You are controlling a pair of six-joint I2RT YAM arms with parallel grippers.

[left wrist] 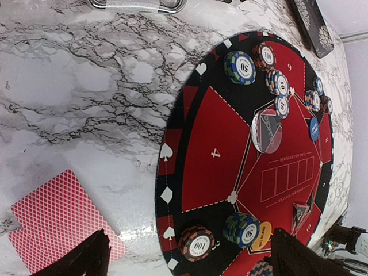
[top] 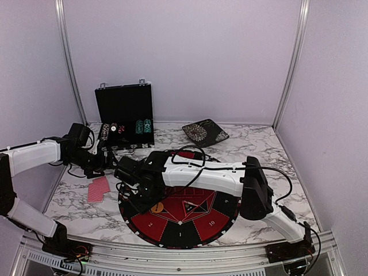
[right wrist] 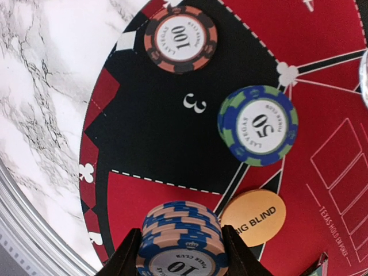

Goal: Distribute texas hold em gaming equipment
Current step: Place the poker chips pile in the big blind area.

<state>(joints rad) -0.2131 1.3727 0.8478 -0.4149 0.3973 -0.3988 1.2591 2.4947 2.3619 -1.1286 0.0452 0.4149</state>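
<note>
In the right wrist view my right gripper (right wrist: pixel 181 256) is shut on a stack of blue-and-tan "10" chips (right wrist: pixel 181 230), over a red wedge of the round mat (right wrist: pixel 149 121). Beyond it on the mat lie an orange "BIG BLIND" disc (right wrist: pixel 253 217), a blue-green "50" stack (right wrist: pixel 258 125) and a red-black "100" stack (right wrist: pixel 180 38). My left gripper (left wrist: pixel 187 259) hangs open and empty above the mat's edge. Red-backed cards (left wrist: pixel 57 221) lie on the marble beside its left finger. More chip stacks (left wrist: pixel 240 67), a clear disc (left wrist: pixel 267 131) and a blue disc (left wrist: pixel 314 129) sit further across the mat.
The black hinged case (top: pixel 125 115) stands open at the back left with chips in its tray. A dark patterned square (top: pixel 205 133) lies at the back centre. The cards (top: pixel 98 188) lie left of the mat (top: pixel 179 221). The right arm crosses over the mat's left half.
</note>
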